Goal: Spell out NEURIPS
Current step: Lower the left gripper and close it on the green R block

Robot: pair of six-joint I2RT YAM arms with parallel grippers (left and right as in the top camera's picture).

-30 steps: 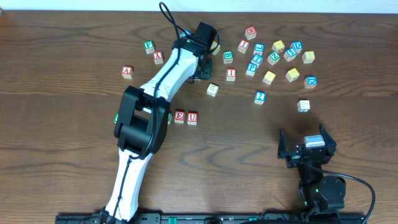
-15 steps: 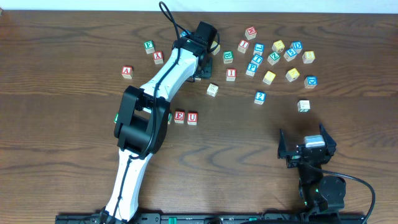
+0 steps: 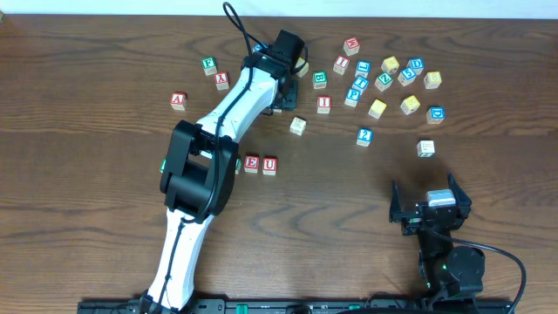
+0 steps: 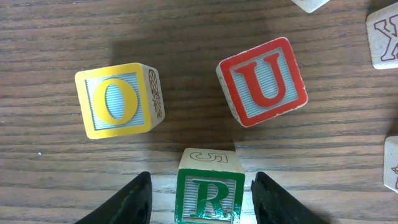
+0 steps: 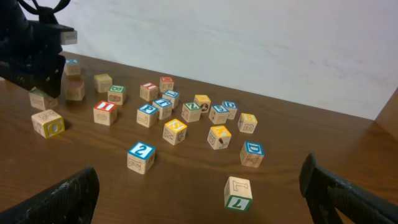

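Note:
A green R cube [image 4: 208, 196] stands on the table between the fingers of my left gripper [image 4: 201, 179]. The jaws are open, with a gap on each side of the cube. Just beyond it lie a yellow O cube [image 4: 118, 99] and a red U cube [image 4: 261, 81]. Overhead, the left gripper [image 3: 281, 101] hangs at the back middle of the table. A red E cube [image 3: 252, 163] and a red U cube [image 3: 269, 165] sit side by side beside the left arm. A red I cube [image 3: 323, 104] lies to the gripper's right. My right gripper [image 3: 425, 187] rests open and empty at the front right.
Several loose cubes are scattered at the back right [image 3: 384, 78]. A red A cube [image 3: 178, 101], a red cube [image 3: 221, 80] and a green cube [image 3: 207, 64] lie at the back left. A blue 2 cube [image 5: 141, 157] and a green 7 cube [image 5: 238, 193] are nearest my right gripper [image 5: 198, 177].

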